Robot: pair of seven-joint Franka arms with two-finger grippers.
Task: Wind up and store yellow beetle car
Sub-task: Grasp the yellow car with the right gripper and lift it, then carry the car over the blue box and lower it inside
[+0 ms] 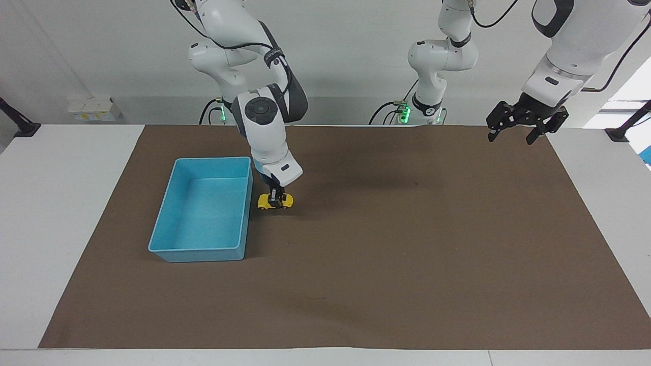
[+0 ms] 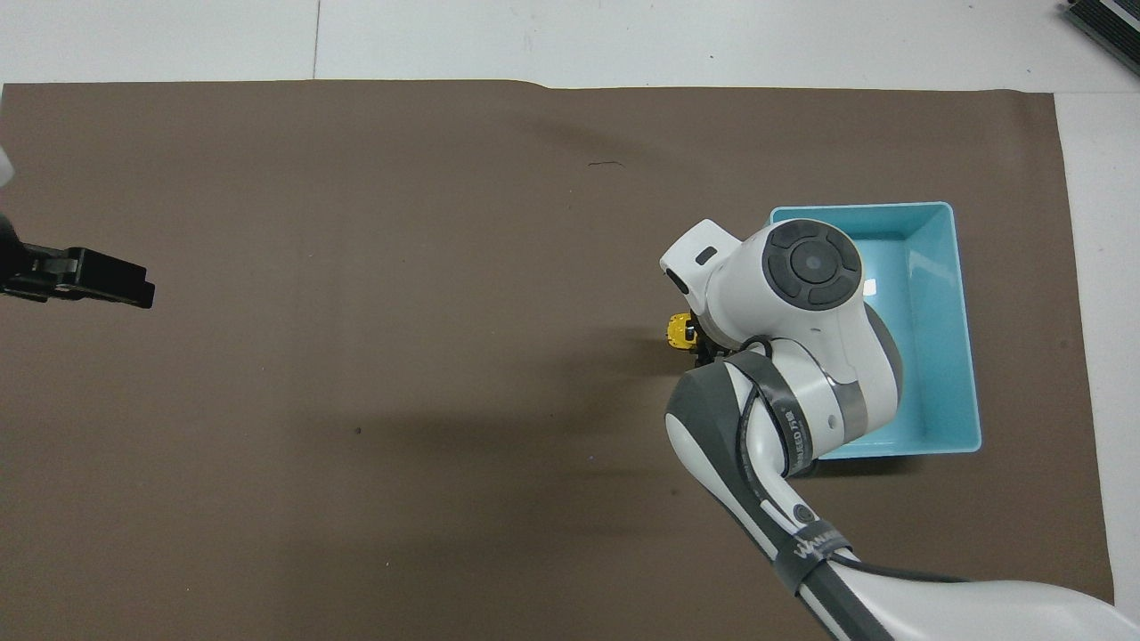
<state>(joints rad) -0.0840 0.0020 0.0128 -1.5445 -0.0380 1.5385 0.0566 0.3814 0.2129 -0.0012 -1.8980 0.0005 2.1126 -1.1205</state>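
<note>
The yellow beetle car [image 1: 274, 202] is tiny and hangs above the mat beside the blue bin [image 1: 203, 250], on the bin's side toward the left arm's end of the table. My right gripper [image 1: 275, 194] comes down from above and is shut on the car's body. In the overhead view only the car's yellow end [image 2: 680, 330] shows from under the right wrist, beside the bin [image 2: 967, 338]. The wheels do not touch the mat. My left gripper [image 1: 526, 125] hangs open and empty over the mat's corner near the left arm's base and waits; it also shows in the overhead view [image 2: 89, 278].
The blue bin holds nothing. A brown mat [image 1: 407, 254] covers most of the white table. The right arm's wrist and forearm [image 2: 802, 356] overhang part of the bin in the overhead view.
</note>
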